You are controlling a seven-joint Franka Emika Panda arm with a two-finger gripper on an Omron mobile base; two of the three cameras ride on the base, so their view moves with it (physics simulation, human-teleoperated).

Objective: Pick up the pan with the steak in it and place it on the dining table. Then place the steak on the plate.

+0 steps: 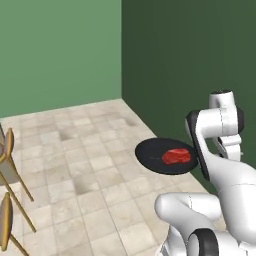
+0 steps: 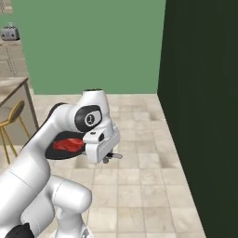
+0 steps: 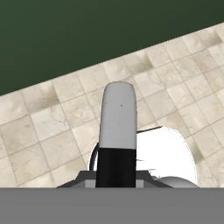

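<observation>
Above the beige tiled floor (image 1: pixel 75 165), well off the ground, the black pan (image 1: pixel 155 155) is carried level beside the white arm, with two green walls meeting in a corner behind it; in the left base view the pan sits just left of the arm's forearm, and in the right base view it shows partly hidden behind the forearm, at the left of the wrist. At the far left of the right base view stands a tabletop (image 2: pixel 11 88) with a pale stone top, a wooden stool (image 2: pixel 11 123) near it, and a small toaster (image 2: pixel 9 32) on a counter beyond; two wooden chairs (image 1: pixel 7 165) edge the left base view. On the pan, toward its right side, lies the red steak (image 1: pixel 176 156). The pan's handle (image 3: pixel 117 127) runs straight up from between the fingertips in the hand view; the tool (image 3: pixel 116 175) is closed on that handle, clamped tight.
</observation>
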